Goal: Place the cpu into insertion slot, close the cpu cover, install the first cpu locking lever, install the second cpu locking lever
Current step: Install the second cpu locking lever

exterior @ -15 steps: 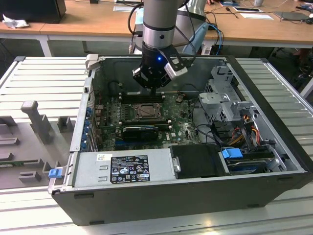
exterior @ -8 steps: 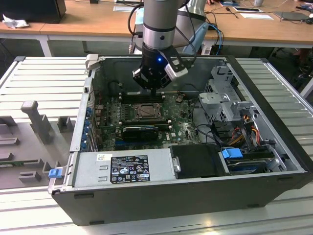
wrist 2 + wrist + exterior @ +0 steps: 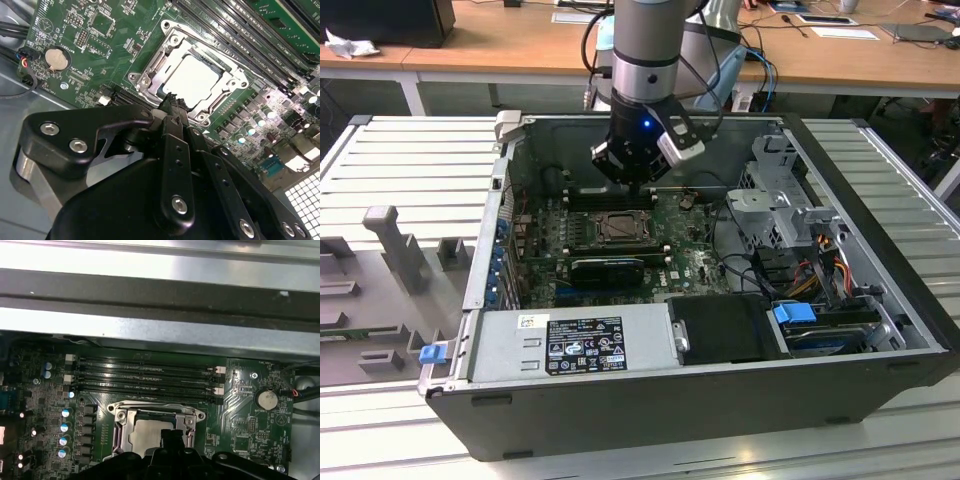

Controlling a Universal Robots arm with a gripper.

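Black gripper (image 3: 175,102) fingers (image 3: 172,125) are hanging pressed together, gripping nothing, just over the near edge of the insertion slot (image 3: 187,75). Beyond them, the silvery cpu (image 3: 192,80) is lying seated inside, framed by the cpu cover (image 3: 150,67), lying flat around it on the green motherboard (image 3: 90,45).

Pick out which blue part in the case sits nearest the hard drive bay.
The blue tab atop the drive bay, at the exterior view's right; the other blue clip sits on the case's outside corner at the left.

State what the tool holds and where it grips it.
Nothing: the tool hangs with tips together above the cpu, which sits in its socket.
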